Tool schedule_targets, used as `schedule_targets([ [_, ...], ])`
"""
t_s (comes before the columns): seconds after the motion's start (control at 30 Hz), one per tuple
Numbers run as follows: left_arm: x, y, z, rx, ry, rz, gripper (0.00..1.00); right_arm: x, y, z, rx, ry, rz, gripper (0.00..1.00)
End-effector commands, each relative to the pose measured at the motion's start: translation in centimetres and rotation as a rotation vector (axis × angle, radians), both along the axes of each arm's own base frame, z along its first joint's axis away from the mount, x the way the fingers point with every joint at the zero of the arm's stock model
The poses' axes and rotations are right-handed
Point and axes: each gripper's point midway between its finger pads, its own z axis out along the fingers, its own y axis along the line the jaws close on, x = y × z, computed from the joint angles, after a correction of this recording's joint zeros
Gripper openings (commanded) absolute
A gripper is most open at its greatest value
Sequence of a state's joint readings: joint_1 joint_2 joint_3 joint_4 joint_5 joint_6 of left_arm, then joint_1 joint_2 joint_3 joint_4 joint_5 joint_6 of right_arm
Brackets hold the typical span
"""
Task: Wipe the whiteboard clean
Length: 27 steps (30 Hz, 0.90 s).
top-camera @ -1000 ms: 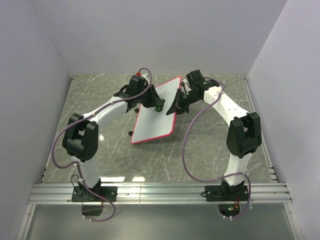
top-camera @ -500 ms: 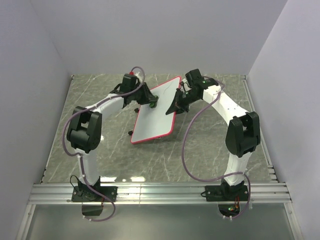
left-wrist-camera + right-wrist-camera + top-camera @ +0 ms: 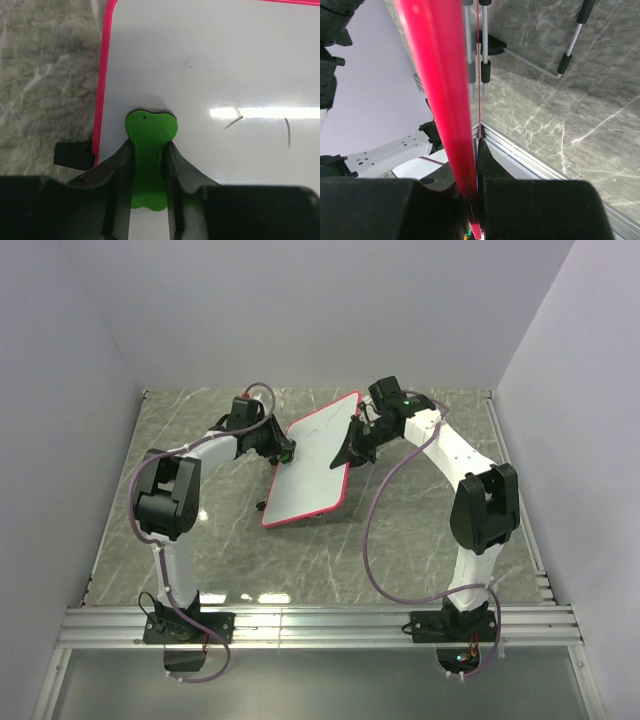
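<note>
The whiteboard [image 3: 312, 462], white with a red rim, lies tilted in the middle of the marble table. My right gripper [image 3: 350, 452] is shut on its right edge; in the right wrist view the red rim [image 3: 442, 100] runs edge-on between the jaws. My left gripper [image 3: 287, 451] is shut on a small green eraser block [image 3: 149, 165] and presses it on the board near its upper left edge. In the left wrist view the board [image 3: 210, 75] is mostly white, with two short black marks [image 3: 287, 132] to the right of the block.
A black foot [image 3: 74, 154] of the board sticks out at its left edge. Grey marble table [image 3: 400, 540] lies all round. White walls close in left, back and right. A metal rail [image 3: 320, 625] runs along the near edge.
My left gripper has slid the green block leftward across the board, from near its middle to its upper left edge. The right gripper and the board have stayed put.
</note>
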<state>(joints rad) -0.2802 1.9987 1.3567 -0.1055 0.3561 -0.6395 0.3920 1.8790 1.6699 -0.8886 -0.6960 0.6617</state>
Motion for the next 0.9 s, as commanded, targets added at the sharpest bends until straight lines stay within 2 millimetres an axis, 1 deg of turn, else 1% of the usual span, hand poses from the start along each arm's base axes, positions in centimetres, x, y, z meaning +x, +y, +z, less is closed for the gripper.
schedule_targets([
  [0.0,-8.9,-5.8,-2.7,0.026,0.254,-0.207,0.0,-0.4,1.1,-2.3,-0.086,-0.027,0.056,0.0],
  [0.03,-9.0,-6.7,-1.8,0.01,0.245,-0.219,0.0,-0.4,1.1,-2.3,-0.085,-0.029,0.056,0.0],
  [0.07,-9.1,-7.6,-0.1,-0.013,0.216,-0.229,0.0,-0.3,1.1,-2.2,-0.086,-0.034,0.055,0.0],
  [0.1,-9.5,-8.5,0.8,-0.045,0.221,-0.225,0.0,-0.2,1.1,-2.0,-0.084,-0.037,0.055,0.0],
  [0.13,-10.2,-9.8,1.8,-0.074,0.203,-0.25,0.0,-0.2,1.2,-2.0,-0.083,-0.036,0.055,0.0],
  [0.17,-11.0,-10.2,2.7,-0.093,0.197,-0.255,0.0,-0.2,1.1,-1.9,-0.081,-0.037,0.054,0.0],
  [0.23,-12.1,-10.9,3.0,-0.128,0.207,-0.252,0.0,-0.1,1.2,-1.7,-0.078,-0.041,0.055,0.0],
  [0.27,-12.3,-10.9,4.0,-0.142,0.185,-0.252,0.0,-0.2,1.2,-1.7,-0.079,-0.042,0.058,0.0],
  [0.3,-12.4,-10.9,4.2,-0.151,0.185,-0.246,0.0,-0.3,1.2,-1.7,-0.079,-0.042,0.057,0.0],
  [0.4,-11.8,-10.0,4.3,-0.128,0.174,-0.214,0.0,-0.6,1.0,-1.8,-0.08,-0.04,0.056,0.0],
  [0.47,-11.6,-9.5,4.0,-0.13,0.176,-0.199,0.0,-0.7,0.9,-1.6,-0.076,-0.045,0.054,0.0],
  [0.57,-10.2,-8.0,2.6,-0.122,0.193,-0.164,0.0,-1.0,0.9,-1.4,-0.072,-0.047,0.056,0.0],
  [0.6,-9.4,-6.8,2.1,-0.099,0.194,-0.152,0.0,-1.2,0.9,-1.5,-0.068,-0.044,0.059,0.0],
  [0.63,-7.8,-6.6,3.0,-0.093,0.16,-0.146,0.0,-1.4,1.0,-1.3,-0.067,-0.047,0.066,0.0],
  [0.67,-6.8,-6.0,1.6,-0.06,0.167,-0.145,0.0,-1.5,1.0,-1.3,-0.068,-0.054,0.074,0.0],
  [0.7,-5.8,-4.9,1.1,-0.044,0.187,-0.125,0.0,-1.8,1.0,-1.3,-0.072,-0.053,0.083,0.0],
  [0.73,-3.8,-5.0,2.4,-0.049,0.149,-0.121,0.0,-2.0,1.1,-1.2,-0.077,-0.057,0.089,0.0],
  [0.77,-3.1,-4.7,0.6,-0.03,0.188,-0.118,0.0,-2.1,1.1,-1.2,-0.084,-0.064,0.095,0.0],
  [0.8,-2.0,-4.0,0.2,-0.018,0.187,-0.114,0.0,-2.3,1.1,-1.1,-0.085,-0.068,0.101,0.0],
  [0.83,-0.7,-4.2,1.3,-0.01,0.165,-0.114,0.0,-2.5,1.2,-0.9,-0.081,-0.072,0.108,0.0],
  [0.87,-0.3,-4.1,-0.1,0.016,0.18,-0.119,0.0,-2.7,1.1,-1.1,-0.083,-0.069,0.106,0.0],
])
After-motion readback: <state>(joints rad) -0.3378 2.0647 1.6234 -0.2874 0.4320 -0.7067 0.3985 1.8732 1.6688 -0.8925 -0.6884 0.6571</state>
